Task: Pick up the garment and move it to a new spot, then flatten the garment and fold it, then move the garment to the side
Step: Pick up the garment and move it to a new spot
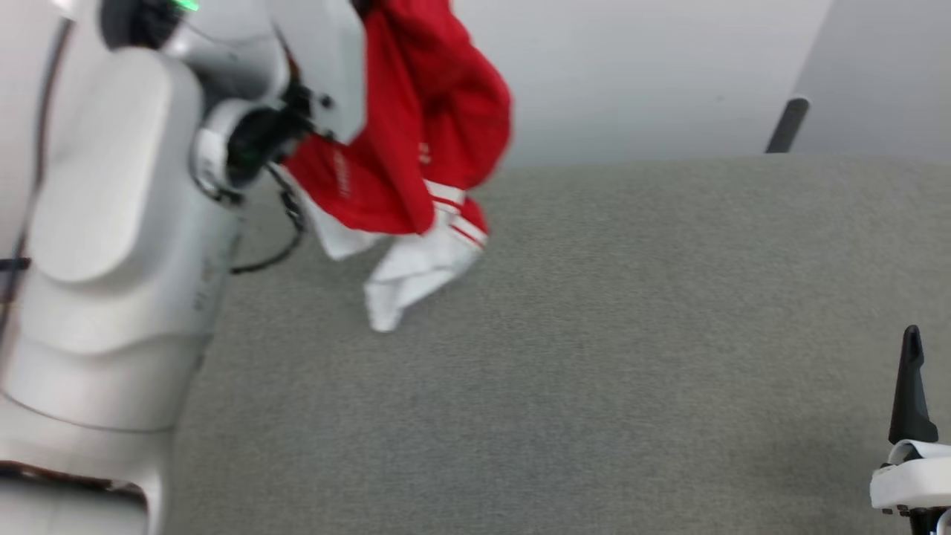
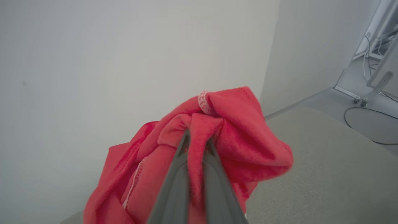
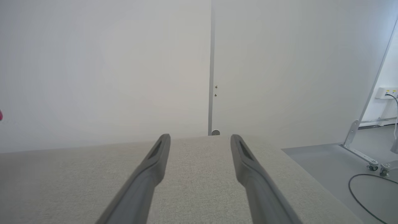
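- The garment [image 1: 416,126], a large red sports jersey with white sleeves and red-and-white striped trim, hung bunched in the air at the far left of the grey fabric-covered tabletop [image 1: 594,334].
- Its long axis ran roughly top to bottom in the head view. The gathered red body was uppermost, and a white sleeve [image 1: 405,279] trailed lowest, its tip pointing down and slightly left.
- Whether that sleeve tip touched the tabletop could not be determined.
- The striped trim [image 1: 457,215] lay across the sleeve just below the red body.
- The left gripper [image 2: 197,140] was clamped tight on a fold of the red cloth, which wrapped over and around both dark fingers in the left wrist view.
- The pale left forearm [image 1: 111,223] stood at the left of the head view, with the garment beside and behind its wrist.
- The right gripper [image 3: 199,138] stood spread wide with nothing between its fingers, well above the bare tabletop and pointing towards the pale wall [image 3: 124,62].
- One dark finger [image 1: 911,386] of it showed at the lower right of the head view, well apart from the garment.
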You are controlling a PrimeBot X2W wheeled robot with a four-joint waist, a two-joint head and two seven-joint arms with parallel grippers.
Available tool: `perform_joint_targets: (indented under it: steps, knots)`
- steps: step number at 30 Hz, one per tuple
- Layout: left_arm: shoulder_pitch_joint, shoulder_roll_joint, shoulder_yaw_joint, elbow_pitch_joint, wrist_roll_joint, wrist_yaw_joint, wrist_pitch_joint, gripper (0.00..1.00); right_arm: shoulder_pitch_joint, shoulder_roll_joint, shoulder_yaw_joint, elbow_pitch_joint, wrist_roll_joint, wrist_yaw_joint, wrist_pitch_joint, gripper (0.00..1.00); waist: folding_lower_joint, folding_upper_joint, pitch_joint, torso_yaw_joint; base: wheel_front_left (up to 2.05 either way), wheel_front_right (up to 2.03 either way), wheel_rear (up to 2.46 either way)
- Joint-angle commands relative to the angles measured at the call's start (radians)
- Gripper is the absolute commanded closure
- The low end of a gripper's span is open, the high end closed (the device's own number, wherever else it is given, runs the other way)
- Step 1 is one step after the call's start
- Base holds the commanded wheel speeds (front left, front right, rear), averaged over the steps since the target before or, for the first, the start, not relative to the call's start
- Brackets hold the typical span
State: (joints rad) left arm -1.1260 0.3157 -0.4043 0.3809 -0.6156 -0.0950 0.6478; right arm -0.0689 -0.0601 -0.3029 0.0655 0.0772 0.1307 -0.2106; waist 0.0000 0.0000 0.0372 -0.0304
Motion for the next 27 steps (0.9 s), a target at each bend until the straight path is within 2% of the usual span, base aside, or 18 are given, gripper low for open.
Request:
perform_joint_targets:
  steps: [1,6,14,27]
  knots:
    - [0.020,-0.015,-0.011,-0.010,-0.008,0.004,0.010,1.00,0.017,0.004,-0.010,-0.004,-0.012,0.000,0.002,0.00,0.0000,0.0000,0.018,-0.039,0.00,0.00,0.00]
    - [0.066,-0.058,-0.051,-0.041,-0.026,0.008,0.040,1.00,0.010,0.009,-0.032,0.010,-0.004,0.000,-0.008,0.00,0.0000,0.0000,0.035,-0.080,0.00,0.00,0.00]
    - [0.160,-0.088,-0.112,-0.075,-0.041,0.011,0.079,1.00,-0.007,0.011,-0.026,0.054,0.030,0.000,-0.028,0.00,0.0000,0.0000,0.077,-0.131,0.00,0.00,0.00]
    - [0.311,-0.074,-0.185,-0.027,-0.052,0.011,0.124,1.00,-0.052,0.011,0.019,0.151,0.069,0.000,-0.053,0.00,0.0000,0.0000,0.136,-0.174,0.00,0.00,0.00]
